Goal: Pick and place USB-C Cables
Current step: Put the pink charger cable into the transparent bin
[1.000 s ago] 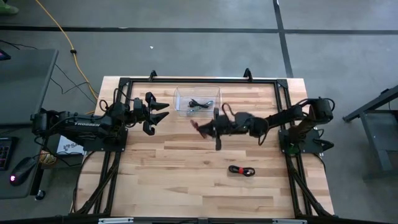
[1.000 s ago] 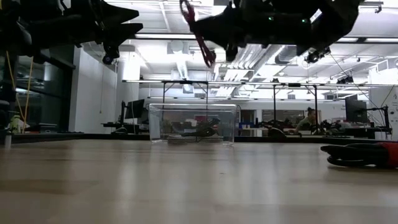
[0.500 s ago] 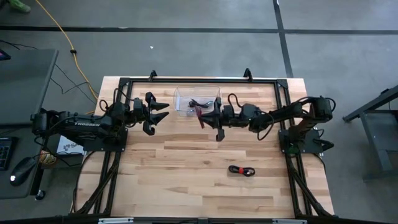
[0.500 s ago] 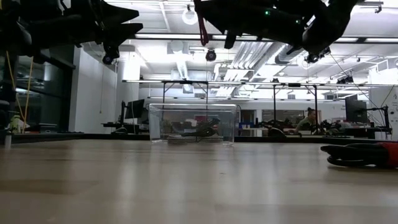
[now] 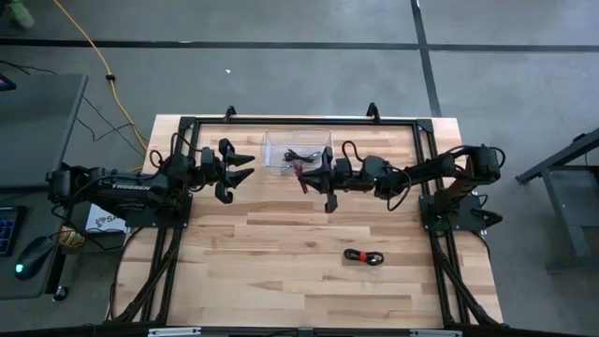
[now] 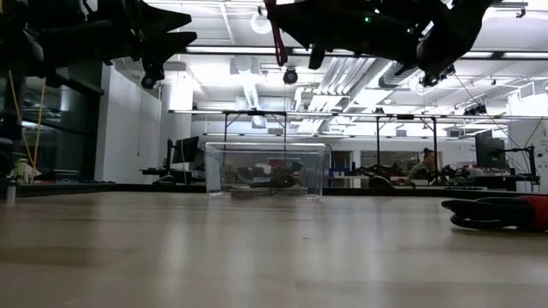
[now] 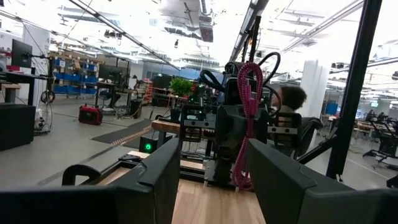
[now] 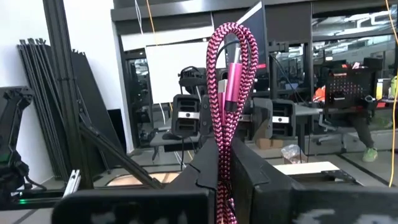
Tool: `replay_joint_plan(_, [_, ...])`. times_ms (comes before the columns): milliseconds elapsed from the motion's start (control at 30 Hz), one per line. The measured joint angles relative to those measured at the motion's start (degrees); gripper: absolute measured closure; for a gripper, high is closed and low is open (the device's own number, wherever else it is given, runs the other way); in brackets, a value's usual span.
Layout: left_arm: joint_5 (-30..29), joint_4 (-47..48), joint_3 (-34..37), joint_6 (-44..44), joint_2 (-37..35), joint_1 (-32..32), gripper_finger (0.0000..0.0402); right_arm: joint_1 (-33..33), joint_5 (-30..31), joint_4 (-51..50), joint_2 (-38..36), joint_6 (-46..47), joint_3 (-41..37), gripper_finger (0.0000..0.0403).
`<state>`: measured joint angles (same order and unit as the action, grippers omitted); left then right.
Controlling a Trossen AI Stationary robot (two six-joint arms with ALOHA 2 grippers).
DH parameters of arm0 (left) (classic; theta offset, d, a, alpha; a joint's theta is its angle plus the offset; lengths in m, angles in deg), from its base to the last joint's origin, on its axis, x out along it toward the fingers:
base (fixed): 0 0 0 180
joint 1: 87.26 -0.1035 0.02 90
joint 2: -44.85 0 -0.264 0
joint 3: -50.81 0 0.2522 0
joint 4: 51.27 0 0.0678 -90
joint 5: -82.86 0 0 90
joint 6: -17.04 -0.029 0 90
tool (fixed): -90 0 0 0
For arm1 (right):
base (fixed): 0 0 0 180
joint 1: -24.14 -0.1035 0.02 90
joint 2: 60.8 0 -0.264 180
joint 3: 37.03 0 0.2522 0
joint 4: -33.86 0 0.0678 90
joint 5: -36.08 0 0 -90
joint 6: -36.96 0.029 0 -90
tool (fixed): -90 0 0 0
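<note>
The right end effector (image 5: 304, 175) is clamped on the pink cable (image 8: 231, 93), its loop standing upright, just beside the clear bin's (image 5: 271, 168) near right corner, while the open left end effector (image 5: 245, 168) waits farther off.

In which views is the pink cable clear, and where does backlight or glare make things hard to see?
Right wrist view: pink cable sharp, gripped in the right claw. Low view: bright ceiling lights turn both arms to silhouettes. Left wrist view: glare washes out the upper right; left claw dark.
</note>
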<state>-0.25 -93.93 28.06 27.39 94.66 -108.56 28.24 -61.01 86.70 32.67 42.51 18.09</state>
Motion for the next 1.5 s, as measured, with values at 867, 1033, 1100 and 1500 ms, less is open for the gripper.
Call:
replay_joint_plan(867, [0.00, -0.46, 0.00, 0.00, 0.00, 0.06, 0.0236, 10.70, 16.91, -75.12, 10.76, -0.85, 42.57, 0.0400])
replay_joint_plan(1033, [-0.01, -0.43, -0.02, 0.00, 0.03, 0.06, 0.0236, 12.79, 14.51, -76.27, 17.09, 0.18, 43.24, 0.0400])
replay_joint_plan(1100, [0.00, -0.42, -0.01, 0.00, 0.03, 0.06, 0.0236, 13.66, 14.12, -76.76, 19.03, 0.21, 43.24, 0.0400])
replay_joint_plan(1500, [0.00, -0.44, 0.00, 0.00, 0.03, 0.06, 0.0236, 16.51, 12.42, -79.03, 25.94, -0.39, 43.24, 0.0400])
